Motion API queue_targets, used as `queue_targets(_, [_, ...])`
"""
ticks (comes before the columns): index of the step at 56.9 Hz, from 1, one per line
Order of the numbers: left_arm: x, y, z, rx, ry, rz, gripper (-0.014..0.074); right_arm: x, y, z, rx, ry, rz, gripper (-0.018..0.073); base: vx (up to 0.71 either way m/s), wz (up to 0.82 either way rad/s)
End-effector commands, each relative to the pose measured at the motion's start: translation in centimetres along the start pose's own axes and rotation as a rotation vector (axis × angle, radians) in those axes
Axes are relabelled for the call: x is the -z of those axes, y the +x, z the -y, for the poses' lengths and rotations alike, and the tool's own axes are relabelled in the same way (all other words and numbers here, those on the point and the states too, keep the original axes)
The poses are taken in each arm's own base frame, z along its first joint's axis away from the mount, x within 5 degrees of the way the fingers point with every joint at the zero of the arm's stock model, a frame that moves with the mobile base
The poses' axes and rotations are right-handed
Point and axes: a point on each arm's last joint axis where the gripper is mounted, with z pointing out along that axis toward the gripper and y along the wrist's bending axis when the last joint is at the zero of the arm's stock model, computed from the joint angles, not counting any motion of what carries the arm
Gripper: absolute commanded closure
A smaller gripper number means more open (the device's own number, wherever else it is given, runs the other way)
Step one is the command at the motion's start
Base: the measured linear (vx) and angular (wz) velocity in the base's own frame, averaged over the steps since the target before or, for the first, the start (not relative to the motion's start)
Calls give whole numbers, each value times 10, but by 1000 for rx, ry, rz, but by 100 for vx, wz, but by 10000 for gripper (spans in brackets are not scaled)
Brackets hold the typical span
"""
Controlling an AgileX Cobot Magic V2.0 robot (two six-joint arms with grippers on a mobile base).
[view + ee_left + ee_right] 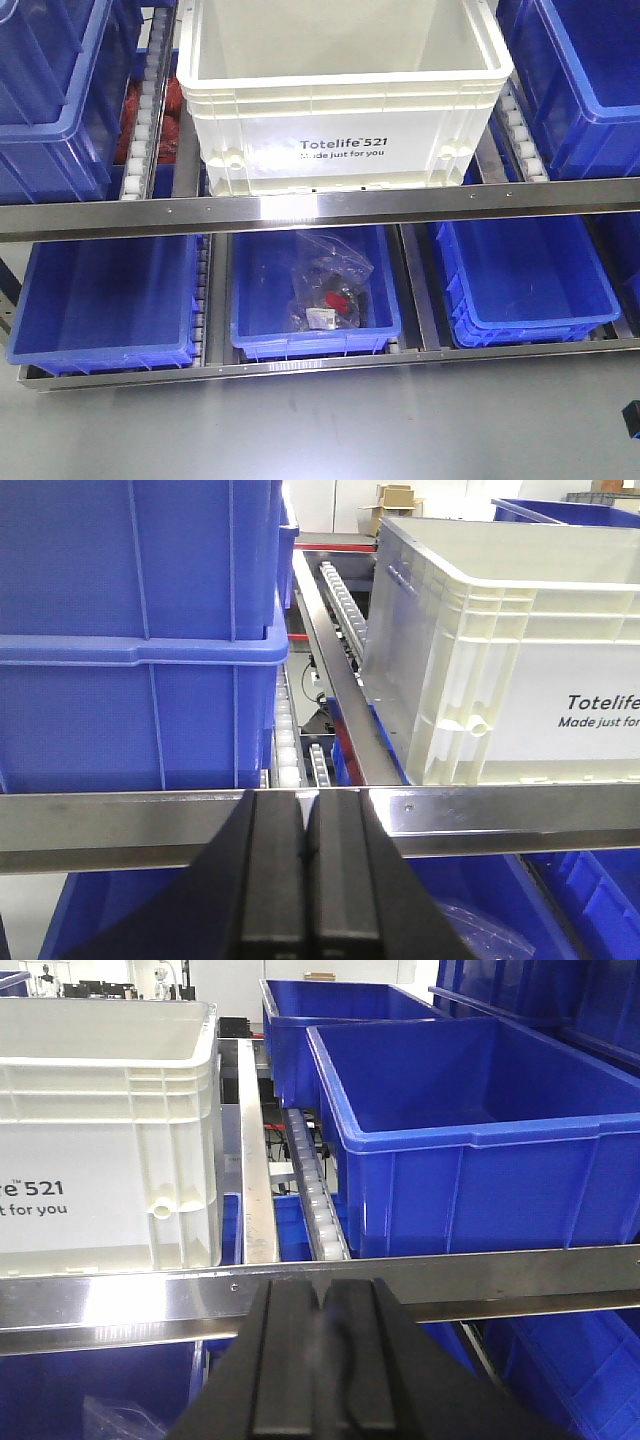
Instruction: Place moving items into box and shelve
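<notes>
White crate (345,110) sits on upper shelf rollers behind the steel front rail (320,210), blue bins (60,90) flanking both sides. Lower middle bin (315,290) holds a clear bag of parts (328,285). Left gripper (305,880) and right gripper (325,1370) both clenched, empty, just in front of the rail. Grey floor (320,430) below.

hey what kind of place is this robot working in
Likely a warehouse or factory picking area: a metal flow rack with roller tracks, rows of blue plastic bins on two levels, and a white Totelife crate on the upper level.
</notes>
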Motion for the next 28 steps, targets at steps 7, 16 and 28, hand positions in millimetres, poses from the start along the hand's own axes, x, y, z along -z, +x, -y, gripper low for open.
queue_targets(7, [0,2,0,8,8,64,603,1,-5,0,9,1,76,567,0,0])
queue_targets(16, [0,2,0,8,8,64,603,1,-5,0,9,1,78,567,0,0])
queue_targets(28, [0,2,0,8,8,64,603,1,-5,0,9,1,78,567,0,0])
